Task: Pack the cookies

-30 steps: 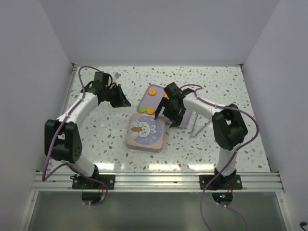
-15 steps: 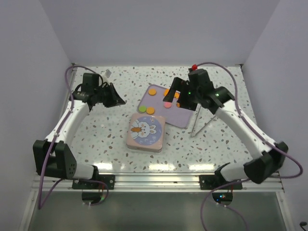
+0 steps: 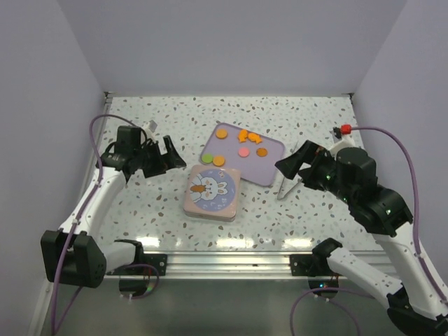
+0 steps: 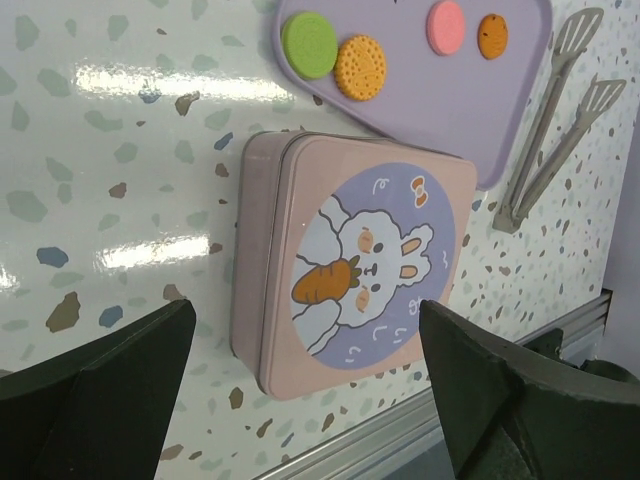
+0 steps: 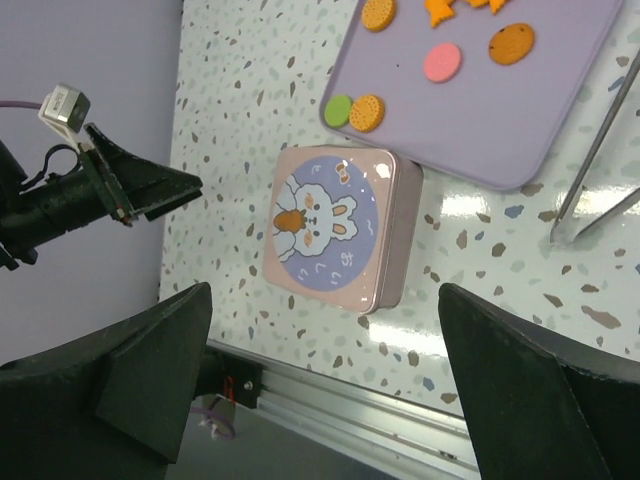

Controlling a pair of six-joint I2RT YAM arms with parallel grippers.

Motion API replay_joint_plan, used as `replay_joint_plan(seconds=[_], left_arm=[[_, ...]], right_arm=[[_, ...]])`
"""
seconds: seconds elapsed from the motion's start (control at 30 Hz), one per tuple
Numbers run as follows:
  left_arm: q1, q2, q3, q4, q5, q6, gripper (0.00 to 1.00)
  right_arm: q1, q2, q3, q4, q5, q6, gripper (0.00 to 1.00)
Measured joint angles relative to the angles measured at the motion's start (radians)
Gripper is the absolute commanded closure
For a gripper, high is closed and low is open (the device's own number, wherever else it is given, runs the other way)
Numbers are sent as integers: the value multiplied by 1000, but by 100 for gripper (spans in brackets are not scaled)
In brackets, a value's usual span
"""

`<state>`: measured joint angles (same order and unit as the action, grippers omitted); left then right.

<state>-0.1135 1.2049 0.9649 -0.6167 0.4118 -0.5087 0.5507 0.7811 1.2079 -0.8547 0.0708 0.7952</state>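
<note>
Several cookies [image 3: 221,133], mostly orange with one pink [image 4: 445,26] and one green [image 4: 309,45], lie on the lilac tray [image 3: 269,168]. A pink square tin [image 3: 212,191] with a rabbit lid sits shut just in front of the tray. My left gripper [image 3: 171,155] hangs open to the left of the tin, holding nothing; in its wrist view the left gripper [image 4: 305,330] looks down on the tin [image 4: 360,260]. My right gripper [image 3: 294,164] is open and empty, off the tray's right edge. In the right wrist view the right gripper [image 5: 325,300] is high up to the right of the tin [image 5: 335,225].
Grey tongs [image 3: 287,187] lie on the speckled table right of the tray, also seen as tongs [image 4: 550,140] in the left wrist view. White walls close in the left, back and right. An aluminium rail [image 3: 224,262] runs along the near edge.
My left gripper has gone from shut to open and shifted nearer and slightly left. The right arm has drawn back from over the tray to its right side, jaws still open.
</note>
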Motion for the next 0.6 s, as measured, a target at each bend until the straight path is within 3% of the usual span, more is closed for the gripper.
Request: replay_joint_plan(seconds=[0.27,0.43,0.6], left_arm=[[0,-81,-11,-4,-83,22,0],[0,-166,-30,5,-246,6,0],[0,-391,-193,118,-452,24,0]], right_arm=[[0,-125,-2,-75,21,53,1],[0,-205,8,-101,57,47,1],[1,-205,21,-133,132,-9,1]])
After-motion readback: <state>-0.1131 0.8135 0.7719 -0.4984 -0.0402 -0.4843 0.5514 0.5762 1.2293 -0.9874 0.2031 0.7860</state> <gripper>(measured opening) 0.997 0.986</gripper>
